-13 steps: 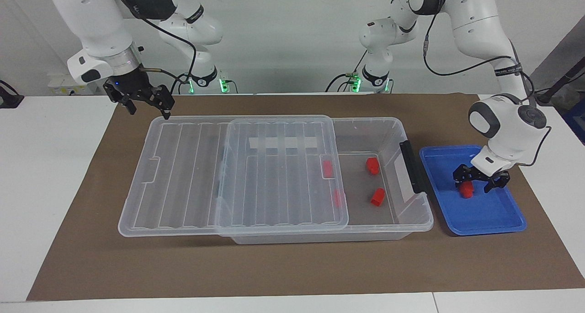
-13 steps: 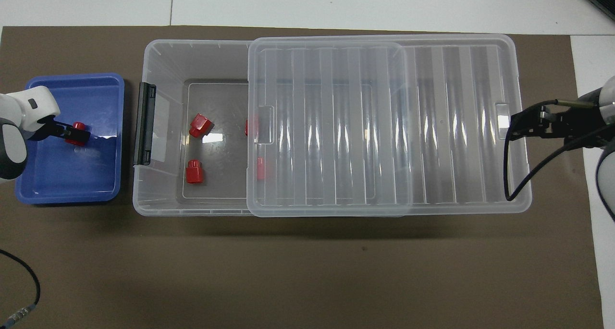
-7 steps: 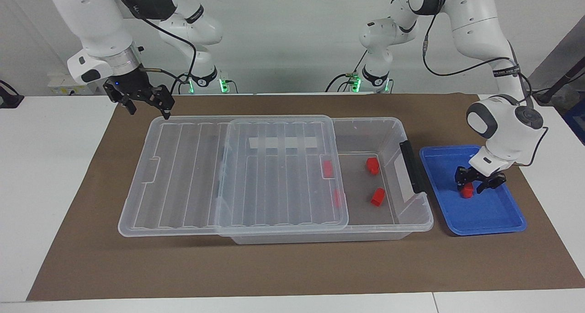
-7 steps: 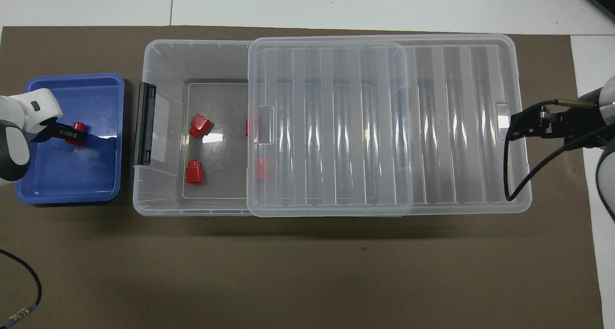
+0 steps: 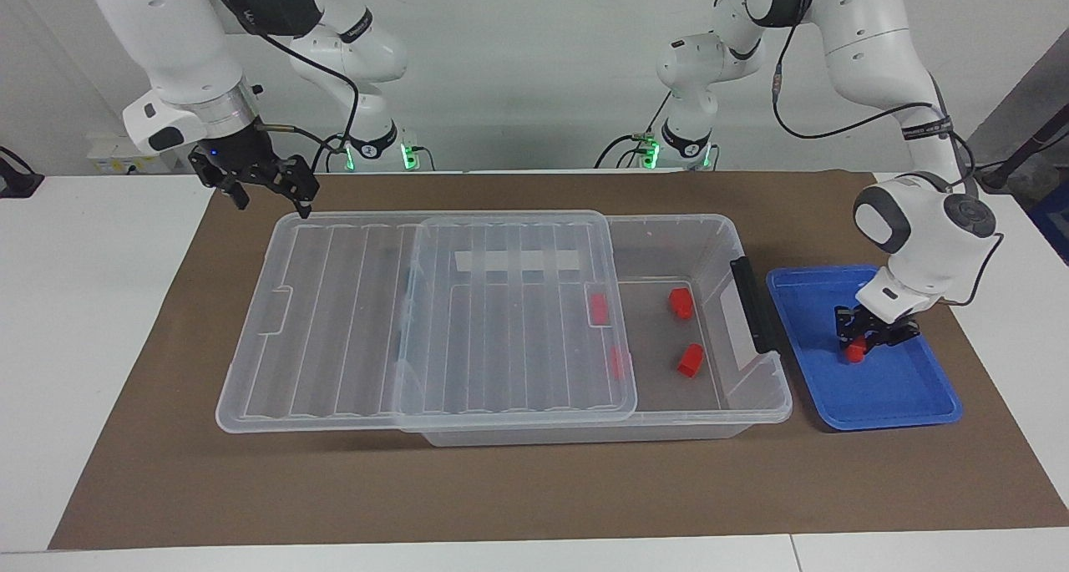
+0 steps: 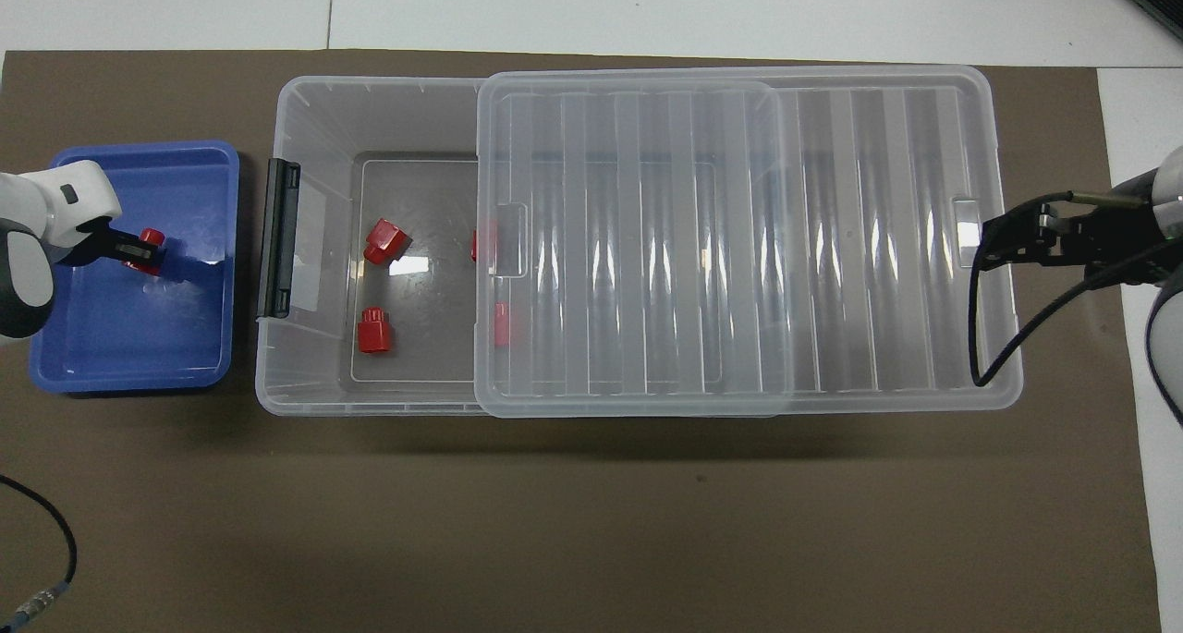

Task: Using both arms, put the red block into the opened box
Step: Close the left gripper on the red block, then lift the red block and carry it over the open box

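Since a second ago the left hand (image 5: 860,345) has gone from wide apart to clamped on the red block (image 5: 853,351), down in the blue tray (image 5: 885,405) at the left arm's end of the surface (image 5: 501,488); nothing else has shifted. Block sits between the fingertips, low in the tray; lifted or resting on tray floor, can't tell. Overhead view: same block (image 6: 148,249) at the tip of the left hand (image 6: 129,248). Beside the tray, the clear box (image 5: 752,405), dark latch facing the tray, ribbed lid (image 5: 351,321) slid toward the right arm's end, leaving the tray-side part uncovered. Two red blocks lie in the uncovered part, two more show through the lid edge. Right hand (image 5: 271,192) waits with fingers spread wide, over the middle of the lid's edge at the right arm's end.
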